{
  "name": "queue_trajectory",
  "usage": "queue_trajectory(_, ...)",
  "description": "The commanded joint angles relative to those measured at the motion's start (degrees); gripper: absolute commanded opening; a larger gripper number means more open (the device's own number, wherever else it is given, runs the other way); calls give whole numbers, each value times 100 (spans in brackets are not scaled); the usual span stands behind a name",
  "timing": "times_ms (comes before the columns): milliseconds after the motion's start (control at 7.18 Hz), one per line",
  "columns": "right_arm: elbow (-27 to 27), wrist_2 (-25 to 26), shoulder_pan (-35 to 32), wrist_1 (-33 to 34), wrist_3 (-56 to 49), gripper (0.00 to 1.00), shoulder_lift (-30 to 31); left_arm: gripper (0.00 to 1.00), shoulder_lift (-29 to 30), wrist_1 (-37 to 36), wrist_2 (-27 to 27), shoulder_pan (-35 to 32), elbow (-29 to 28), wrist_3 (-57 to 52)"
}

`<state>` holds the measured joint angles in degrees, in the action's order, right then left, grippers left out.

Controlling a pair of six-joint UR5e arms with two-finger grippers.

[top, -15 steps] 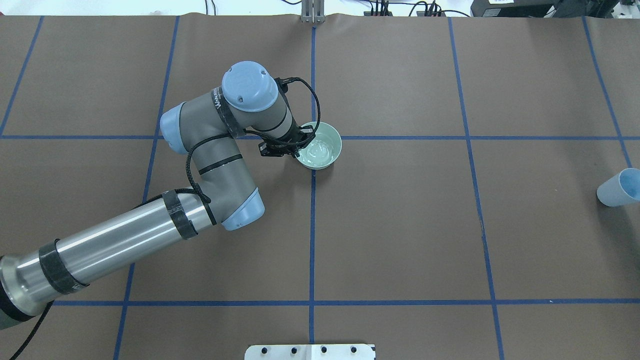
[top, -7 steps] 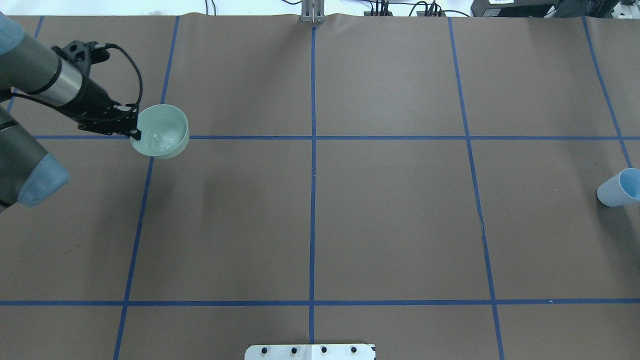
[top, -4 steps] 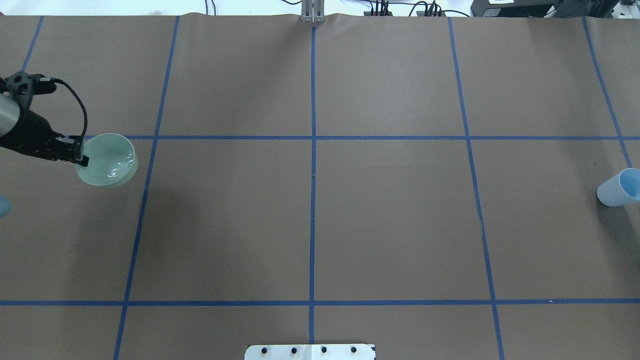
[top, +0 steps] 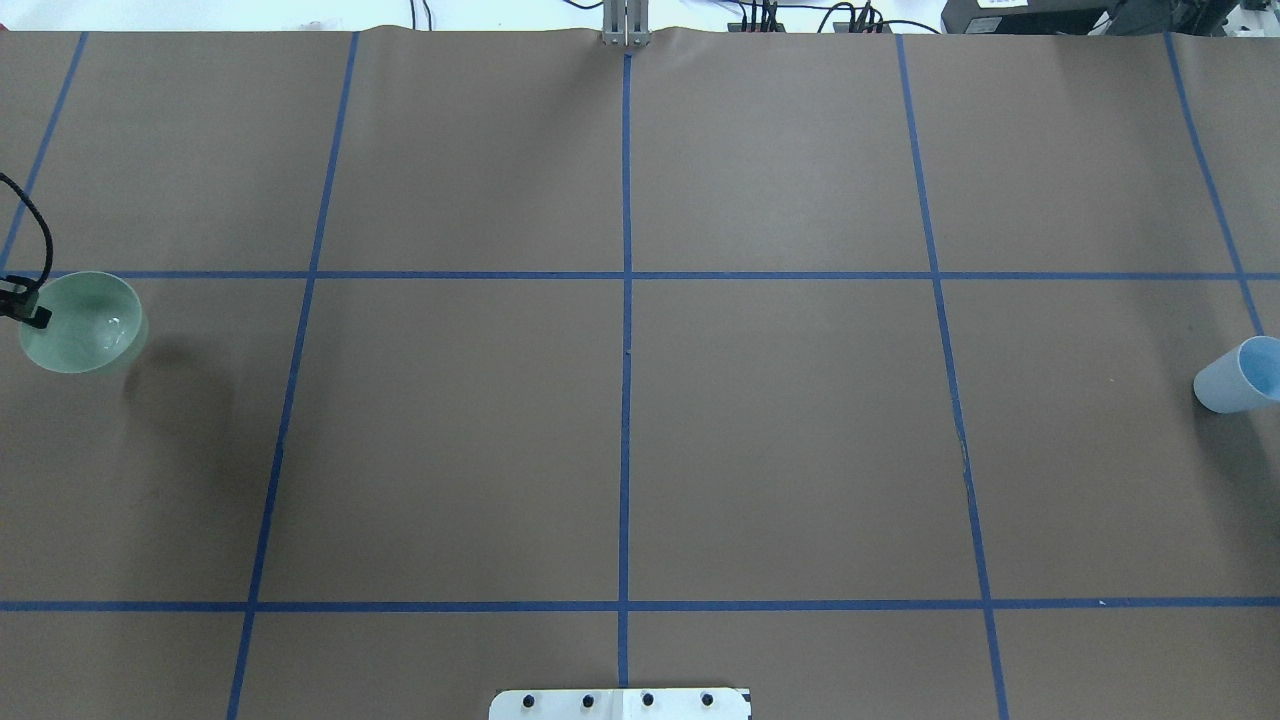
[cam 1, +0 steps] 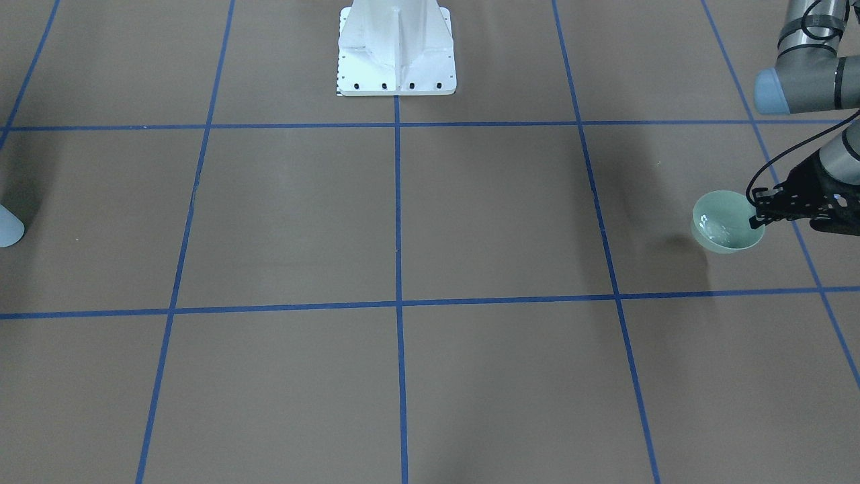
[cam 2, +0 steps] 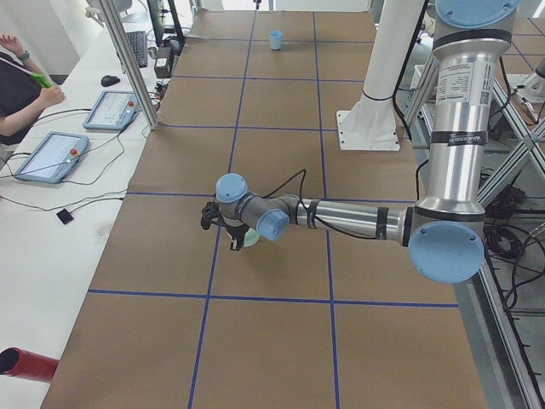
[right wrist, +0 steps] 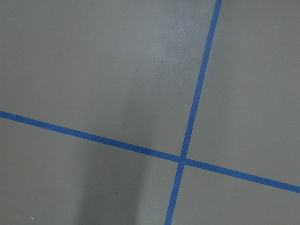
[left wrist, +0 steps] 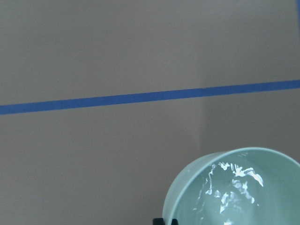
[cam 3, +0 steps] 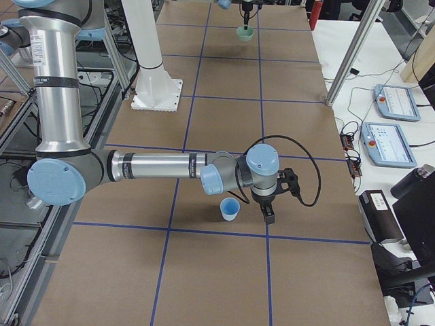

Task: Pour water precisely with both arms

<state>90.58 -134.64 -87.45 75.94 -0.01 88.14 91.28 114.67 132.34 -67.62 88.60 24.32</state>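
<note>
The water (left wrist: 234, 187) lies in the pale green bowl (top: 80, 322) as a shallow pool with white glints on the inner wall; no stream is visible. The left gripper (cam 1: 756, 218) holds the bowl by its rim, fingers clamped on the rim wall. The offset shadow on the table (top: 780, 450) indicates that the bowl is held clear of the surface, at the robot's far left end. The light-blue cup (top: 1238, 376) stands upright at the opposite end, well apart from the bowl, with the right gripper (cam 3: 268, 212) just beside it and not touching it.

Status, as a judgement: no pouring is in progress. With the water in the bowl and the cup released, the transfer appears done; setting the bowl down remains.

Limits of view: the overhead view cuts off the left gripper. The right gripper appears only in the side view, so its finger state cannot be determined. Whether the cup contains water cannot be made out
</note>
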Motion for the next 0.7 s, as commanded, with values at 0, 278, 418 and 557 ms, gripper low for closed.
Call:
queue_trajectory(0,21,-1,0,0,1,99,-7,0,3,3,116,-313,-587,-777)
queue_trajectory(278,38,-1,0,0,1,99,-7,0,12,255,116,-340,-956,-911)
queue_trajectory(418,38,-1,0,0,-8,99,-7,0,3,510,116,-340,-1150,-929)
queue_trajectory(557,47,-1,0,0,-8,99,-7,38,3,539,116,-348,-1169,-947)
